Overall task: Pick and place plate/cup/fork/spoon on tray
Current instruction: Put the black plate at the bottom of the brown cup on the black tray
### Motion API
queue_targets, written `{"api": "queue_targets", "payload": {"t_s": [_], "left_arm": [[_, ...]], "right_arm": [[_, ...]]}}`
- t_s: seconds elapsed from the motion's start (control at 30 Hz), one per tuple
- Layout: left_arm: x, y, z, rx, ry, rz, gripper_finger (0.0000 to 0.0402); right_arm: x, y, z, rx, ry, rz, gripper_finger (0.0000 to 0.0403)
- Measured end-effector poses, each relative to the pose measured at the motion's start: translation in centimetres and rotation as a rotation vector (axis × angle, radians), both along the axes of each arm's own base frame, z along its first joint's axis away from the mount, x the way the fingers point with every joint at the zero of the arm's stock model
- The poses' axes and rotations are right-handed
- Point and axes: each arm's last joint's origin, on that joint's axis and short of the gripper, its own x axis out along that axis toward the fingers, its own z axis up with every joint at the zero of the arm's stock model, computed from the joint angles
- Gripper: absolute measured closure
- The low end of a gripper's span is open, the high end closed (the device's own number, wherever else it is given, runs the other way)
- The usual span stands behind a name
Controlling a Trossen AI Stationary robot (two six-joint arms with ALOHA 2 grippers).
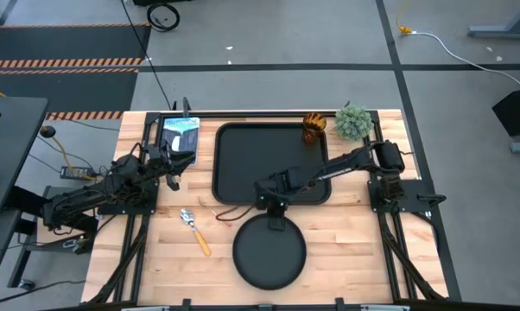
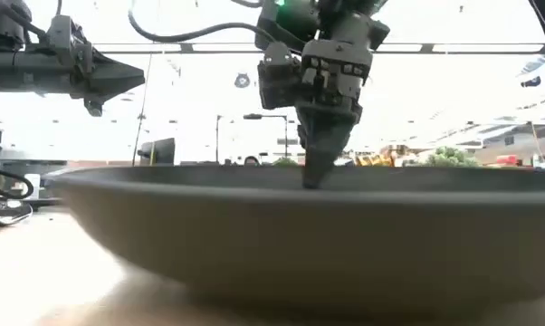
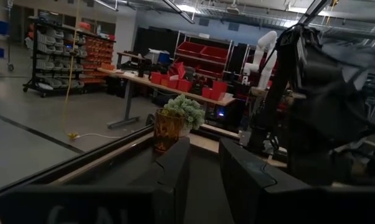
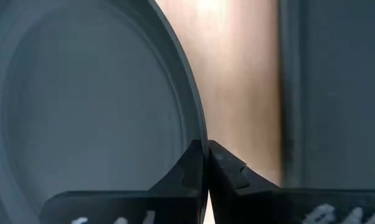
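The round black plate (image 1: 269, 252) is held just above the wooden table in front of the black tray (image 1: 243, 164). My right gripper (image 1: 275, 213) is shut on the plate's far rim, between plate and tray. My left gripper (image 1: 171, 170) is open and empty, held above the table left of the tray; it also shows in the low view (image 2: 128, 80). The spoon (image 1: 193, 231), with a silver bowl and an orange handle, lies flat on the table left of the plate. The amber cup (image 1: 314, 127) stands at the tray's far right corner. I cannot make out the fork for certain. My right gripper pinches the plate's far rim (image 4: 202, 134) between its two fingers, one inside the rim and one outside. The fingers (image 2: 316, 163) come from above, pointing down. The plate is lifted, with its base just off the table (image 2: 300, 294).
A green fuzzy plant ball (image 1: 353, 121) stands right of the cup. A blue and white packet (image 1: 180, 134) lies at the far left of the tray. A thin dark cord-like thing (image 1: 230, 214) lies by the tray's near edge.
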Motion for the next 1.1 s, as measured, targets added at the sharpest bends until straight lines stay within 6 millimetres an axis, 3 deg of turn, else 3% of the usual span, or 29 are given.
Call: {"api": "queue_targets", "payload": {"t_s": [0.13,0.3,0.43,0.7,0.93,1.1], "left_arm": [[0.0,0.0,0.0,0.001,-0.001,0.000,0.0308],[0.0,0.0,0.0,0.000,0.000,0.000,0.0308],[0.0,0.0,0.0,0.000,0.001,0.000,0.0308],[0.0,0.0,0.0,0.000,0.004,0.000,0.0308],[0.0,0.0,0.0,0.001,0.005,0.007,0.0308],[0.0,0.0,0.0,0.000,0.004,0.019,0.0308]], "right_arm": [[0.4,-1.9,2.6,-0.023,0.009,0.064,0.0392],[1.1,-5.6,6.0,-0.074,-0.049,0.119,0.0393],[0.8,-8.4,7.4,-0.153,-0.095,0.283,0.0393],[-0.4,-15.3,7.8,-0.308,-0.146,0.461,0.0393],[-2.3,-20.9,7.3,-0.378,-0.129,0.409,0.0392],[-2.9,-23.1,7.3,-0.409,-0.169,0.396,0.0392]]}}
